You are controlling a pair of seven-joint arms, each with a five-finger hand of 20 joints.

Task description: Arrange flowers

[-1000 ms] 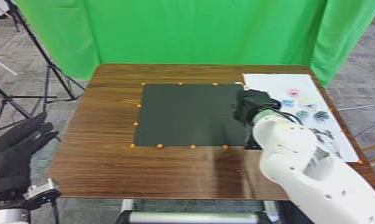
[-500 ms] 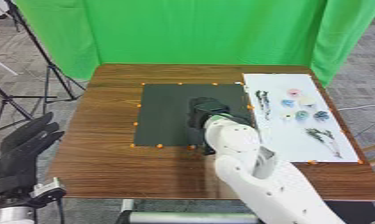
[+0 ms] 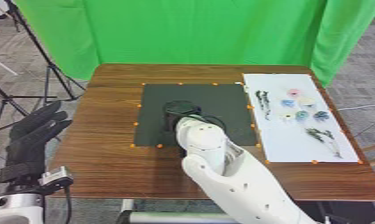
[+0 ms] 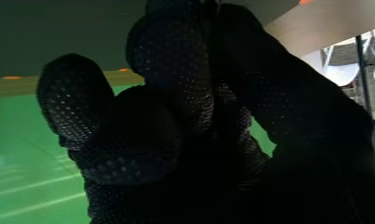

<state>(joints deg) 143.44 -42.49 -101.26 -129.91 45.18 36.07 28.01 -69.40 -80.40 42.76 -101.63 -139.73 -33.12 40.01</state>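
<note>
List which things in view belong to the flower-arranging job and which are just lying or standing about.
For the job:
- flower heads
- leafy sprig
- white sheet under them
- dark mat, probably the arranging area

Just about:
- green curtain
- black stand

right hand [image 3: 181,108] over dark mat [image 3: 223,102]

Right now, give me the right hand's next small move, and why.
I'd probably ease the right hand down toward the dark mat, ready to set a piece there: it is already over the mat, while the flower heads and dark stems lie on the white sheet. Whether it holds anything, I cannot tell.
</note>
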